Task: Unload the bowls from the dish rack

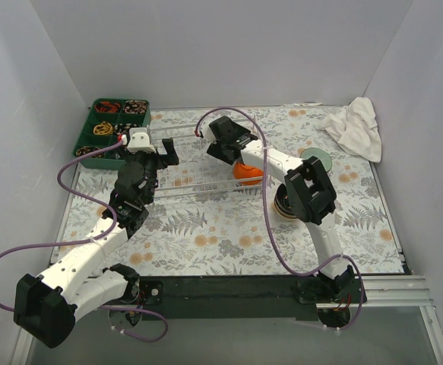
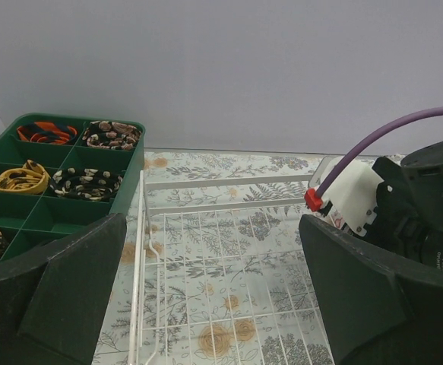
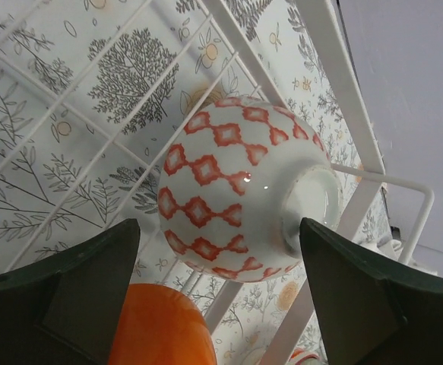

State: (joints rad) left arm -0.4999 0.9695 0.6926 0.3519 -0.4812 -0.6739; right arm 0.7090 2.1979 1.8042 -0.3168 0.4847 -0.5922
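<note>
**Top view.** The rack is seen slightly toward 12 o'clock of the centre of the worktop. A green tray of small items is set at the worktop's 10 o'clock corner, and a white cloth at 2 o'clock. A pale green bowl is stood on the worktop at 3 o'clock of the rack, partly hidden by the right arm.

**Left wrist view.** The left hand is held released, fingers wide apart, over a bare stretch of rack wire. Nothing is grasped.

**Right wrist view.** The right hand is held released above the rack's 2 o'clock end. A red-patterned white bowl is framed between its fingers, tipped with its foot toward 3 o'clock, inside the rack against the side rail. An orange bowl lies just beside it at 7 o'clock, also in the rack. Whether the two bowls touch cannot be told.
</note>
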